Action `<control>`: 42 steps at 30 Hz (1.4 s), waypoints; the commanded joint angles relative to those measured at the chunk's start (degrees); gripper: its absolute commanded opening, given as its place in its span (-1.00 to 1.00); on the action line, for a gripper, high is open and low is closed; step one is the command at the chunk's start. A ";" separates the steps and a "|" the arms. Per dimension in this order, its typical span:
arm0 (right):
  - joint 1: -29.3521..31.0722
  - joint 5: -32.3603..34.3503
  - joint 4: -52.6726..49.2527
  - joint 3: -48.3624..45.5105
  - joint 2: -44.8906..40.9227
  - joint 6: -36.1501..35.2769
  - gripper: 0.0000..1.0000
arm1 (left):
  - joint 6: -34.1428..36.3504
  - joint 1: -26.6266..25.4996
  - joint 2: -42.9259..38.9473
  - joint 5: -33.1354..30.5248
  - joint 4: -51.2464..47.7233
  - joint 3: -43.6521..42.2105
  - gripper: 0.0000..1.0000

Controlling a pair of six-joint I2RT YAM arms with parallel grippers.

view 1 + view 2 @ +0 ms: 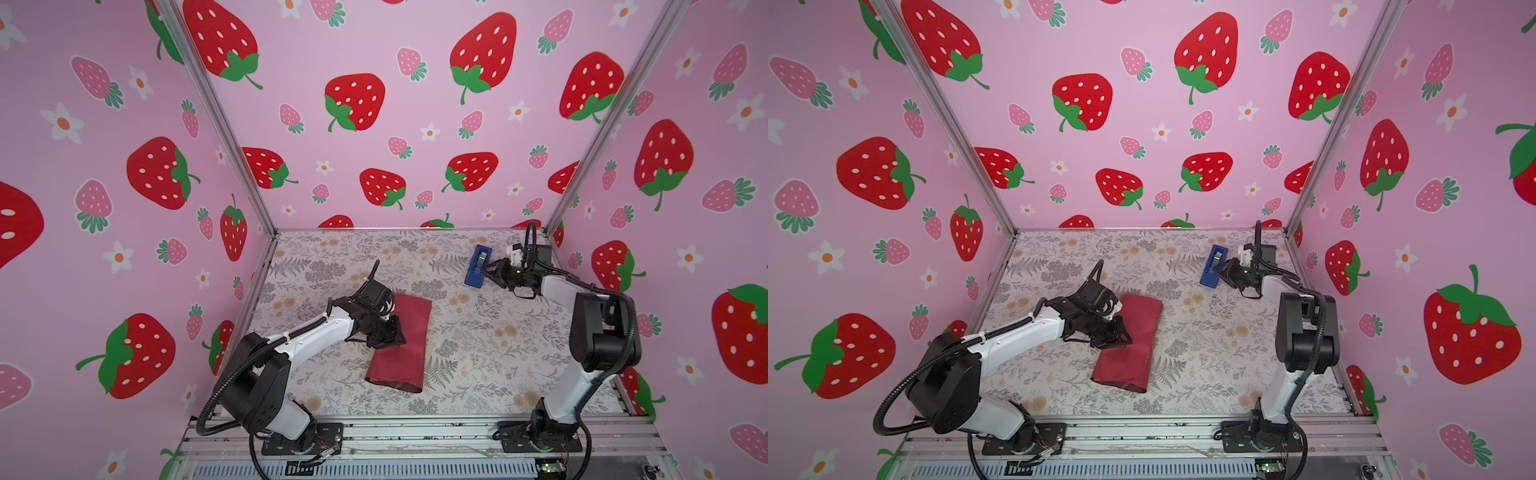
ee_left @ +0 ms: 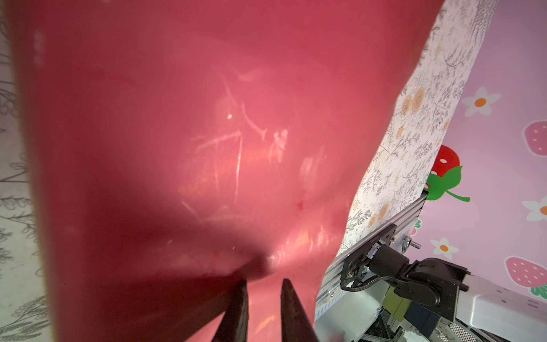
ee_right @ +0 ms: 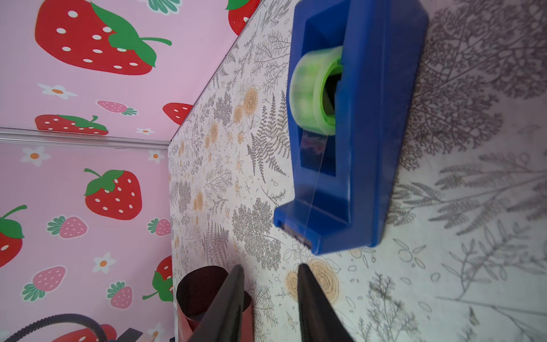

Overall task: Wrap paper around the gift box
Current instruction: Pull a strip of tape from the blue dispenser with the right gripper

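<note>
The paper [image 1: 399, 365] – folded over – long axis near-to-far, far end leaning right

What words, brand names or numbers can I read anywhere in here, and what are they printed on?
No text can be read anywhere.
The blue tape dispenser and its green tape roll show no label.
The red paper is plain.
The pink walls and the table cover carry only pictures: strawberries, flowers, ferns.
</note>
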 commanded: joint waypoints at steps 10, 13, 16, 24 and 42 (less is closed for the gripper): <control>-1.19 -4.00 1.50 10.54 13.05 2.32 -0.40 | 0.71 -0.05 5.21 -4.76 -3.08 -2.77 -0.53; -1.17 -6.81 4.87 10.15 14.93 4.66 -0.41 | 0.64 -0.07 5.23 -4.70 -2.91 -2.78 -0.53; -1.17 -9.48 8.99 8.61 15.91 7.89 -0.46 | 0.81 0.03 5.48 -4.66 -3.07 -2.59 -0.53; -1.25 -11.70 14.53 5.66 15.40 13.24 -0.64 | 1.23 0.04 6.25 -4.29 -3.43 -1.69 -0.53; -1.18 -11.24 13.77 4.31 6.54 14.85 -1.00 | 1.57 0.73 6.14 -4.11 -3.35 -2.35 -0.54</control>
